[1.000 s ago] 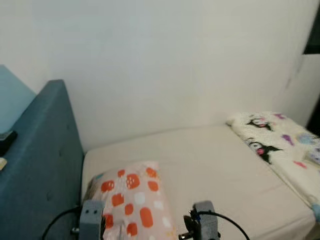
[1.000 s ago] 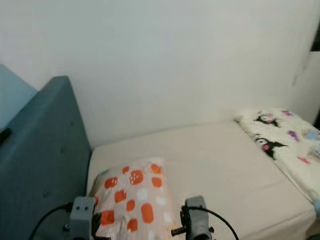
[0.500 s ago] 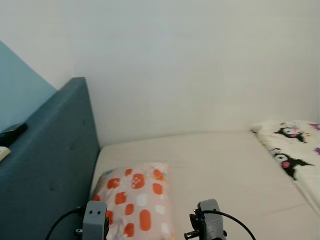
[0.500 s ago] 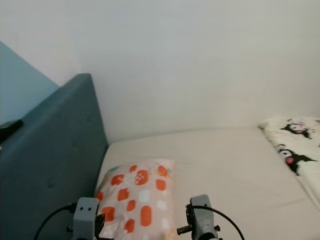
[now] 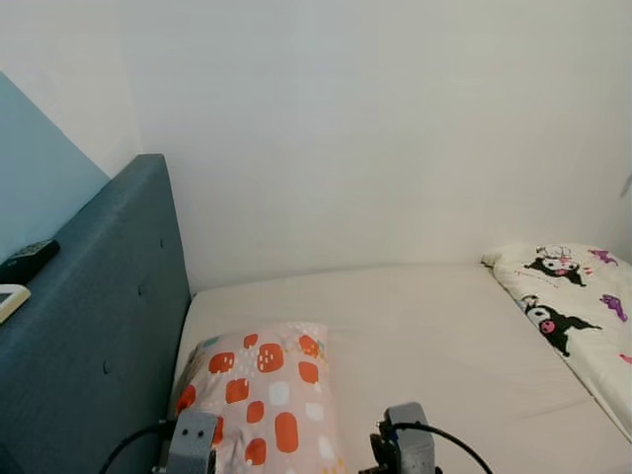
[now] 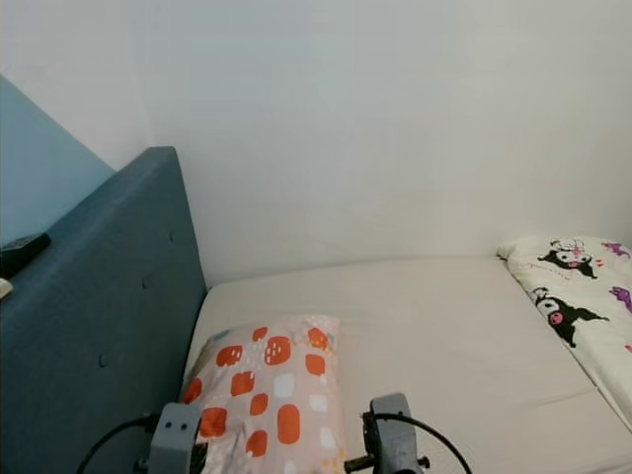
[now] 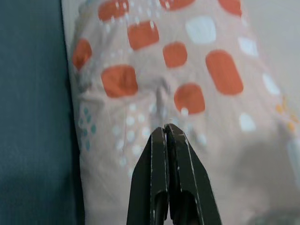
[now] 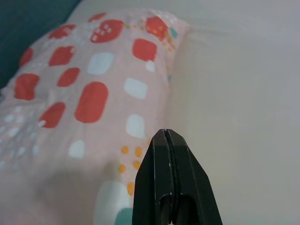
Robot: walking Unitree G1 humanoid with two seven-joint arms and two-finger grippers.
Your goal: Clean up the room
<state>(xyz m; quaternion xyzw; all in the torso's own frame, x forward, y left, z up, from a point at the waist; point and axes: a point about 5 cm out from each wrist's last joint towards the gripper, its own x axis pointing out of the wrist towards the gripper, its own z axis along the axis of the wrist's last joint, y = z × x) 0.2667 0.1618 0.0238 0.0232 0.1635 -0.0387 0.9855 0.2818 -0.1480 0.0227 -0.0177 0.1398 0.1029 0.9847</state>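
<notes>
The orange-spotted pillow lies at the head of the bed against the blue headboard, apparently placed already, with both the left gripper and right gripper pressed closed and empty above it, while the cartoon-print blanket looks left to straighten.

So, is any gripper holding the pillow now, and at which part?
Nothing is held. The left gripper and the right gripper are both shut, with no cloth between the fingers, above the orange-spotted pillow.
</notes>
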